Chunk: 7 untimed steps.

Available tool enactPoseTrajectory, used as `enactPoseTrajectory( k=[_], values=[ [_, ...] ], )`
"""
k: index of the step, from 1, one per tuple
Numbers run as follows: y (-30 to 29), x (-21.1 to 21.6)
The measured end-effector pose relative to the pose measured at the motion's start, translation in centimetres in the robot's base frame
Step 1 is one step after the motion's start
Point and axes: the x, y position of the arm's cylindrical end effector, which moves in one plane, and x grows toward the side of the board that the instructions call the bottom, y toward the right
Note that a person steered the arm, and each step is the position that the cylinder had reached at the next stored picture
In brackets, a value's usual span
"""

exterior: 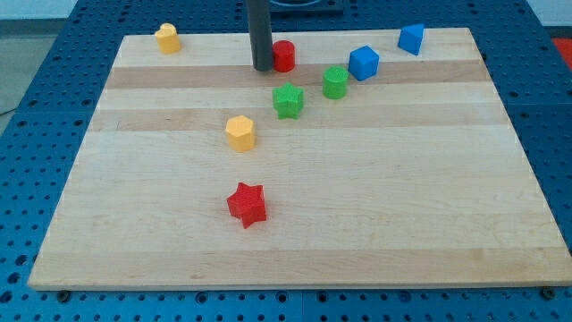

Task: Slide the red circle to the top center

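Red circle [284,55] near board's top centre; rod upright, my tip [263,68] touching its left side.

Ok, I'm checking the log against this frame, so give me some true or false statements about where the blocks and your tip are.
1. My tip is just to the view's left of the red circle. True.
2. The red star sits at the view's top. False: it lies nearest the view's bottom.
3. Two blue blocks, and, are at the view's upper right. True.
4. The green star touches the yellow block. False: they are apart.
5. A yellow block sits in the board's upper left corner. True.
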Motion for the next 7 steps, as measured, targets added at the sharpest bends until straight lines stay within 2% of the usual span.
enactPoseTrajectory(
  k=[1,2,3,5,7],
  values=[
    [0.9,3.3],
    [5.2,3.4],
    [7.8,0.4],
    [6.3,-4.5],
    [7.9,-1.1]
  ],
)
